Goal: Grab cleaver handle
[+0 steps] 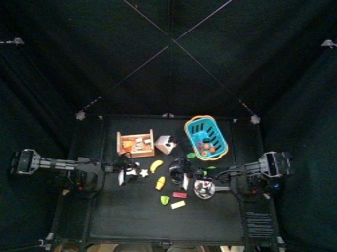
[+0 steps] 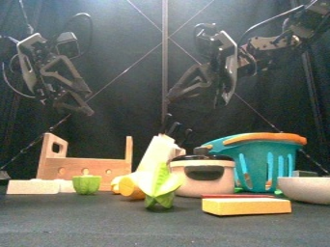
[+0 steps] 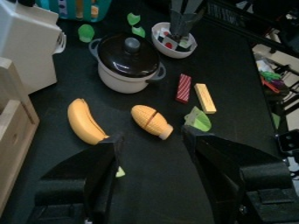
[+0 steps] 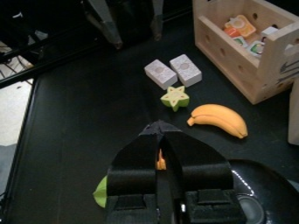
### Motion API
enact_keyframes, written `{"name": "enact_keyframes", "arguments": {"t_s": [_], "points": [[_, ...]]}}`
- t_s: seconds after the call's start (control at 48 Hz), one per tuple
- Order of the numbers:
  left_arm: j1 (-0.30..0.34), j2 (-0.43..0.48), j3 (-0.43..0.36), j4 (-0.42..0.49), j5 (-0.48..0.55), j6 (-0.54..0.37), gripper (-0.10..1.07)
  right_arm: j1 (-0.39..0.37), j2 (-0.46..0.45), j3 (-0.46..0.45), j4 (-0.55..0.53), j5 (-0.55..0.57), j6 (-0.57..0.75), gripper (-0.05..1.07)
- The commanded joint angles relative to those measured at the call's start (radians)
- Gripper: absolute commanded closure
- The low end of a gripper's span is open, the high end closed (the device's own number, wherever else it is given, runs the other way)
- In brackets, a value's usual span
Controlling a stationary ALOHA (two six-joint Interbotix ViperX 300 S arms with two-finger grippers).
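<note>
Two black arms hang raised above my small black table (image 2: 77, 224), one on each side, neither touching anything.

The left claw (image 3: 152, 140) stands wide open, with nothing between its jaws. Below it on the table I see a banana (image 3: 84, 120) lying just beside a yellow toy corn cob. Beyond those stands a lidded pot (image 3: 126, 59), near a small bowl (image 3: 176, 39). A red bar (image 3: 184, 86) and a yellow bar (image 3: 205, 96) lie side by side near the pot.

The right claw (image 4: 163, 131) has its jaws pressed together, and I can see nothing gripped in them. A thin sliver of orange shows in the slit between them; I cannot tell what it is. Past this claw I see a green star (image 4: 176, 96), with two white blocks (image 4: 158, 72) just beyond it. An open wooden crate (image 4: 251, 44) with small items inside stands to one side of them.

From table height, the crate is on the left and a teal basket (image 2: 258, 154) with an orange handle is on the right. The pot stands between them.

Cleaver: I cannot pick it out with certainty in any view, so I cannot say where its handle lies.
</note>
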Motion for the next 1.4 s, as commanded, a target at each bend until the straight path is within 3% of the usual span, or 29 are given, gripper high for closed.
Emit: {"name": "enact_keyframes", "arguments": {"t_s": [0.0,0.167,0.333,0.458,0.708,0.938,1.229,1.375], "points": [[0.009,-0.002,-0.009,0.017,-0.015,0.002,0.07,-0.026,-0.043,-0.028,0.005,-0.008,0.0,0.71],[0.026,-0.006,-0.009,0.038,-0.049,-0.002,0.07,-0.084,-0.066,-0.083,0.091,0.023,0.0,0.7],[0.043,-0.006,-0.009,0.034,-0.049,-0.003,0.07,-0.167,-0.071,-0.169,0.153,0.212,-0.002,0.66],[0.064,-0.006,-0.012,0.034,-0.044,-0.002,0.07,-0.23,-0.057,-0.258,0.149,0.371,-0.002,0.63],[0.167,-0.006,-0.046,0.054,-0.006,0.003,0.07,-0.334,-0.058,-0.365,0.091,0.492,-0.002,0.58],[0.199,0.0,-0.054,0.155,-0.008,0.008,0.07,-0.347,-0.028,-0.396,0.048,0.591,0.0,0.38],[0.196,-0.006,-0.025,0.11,-0.008,0.006,0.07,-0.351,-0.021,-0.405,-0.052,0.653,0.003,0.12],[0.196,-0.006,-0.025,0.094,-0.008,0.006,0.07,-0.359,-0.012,-0.417,-0.069,0.67,0.003,0.1]]}}
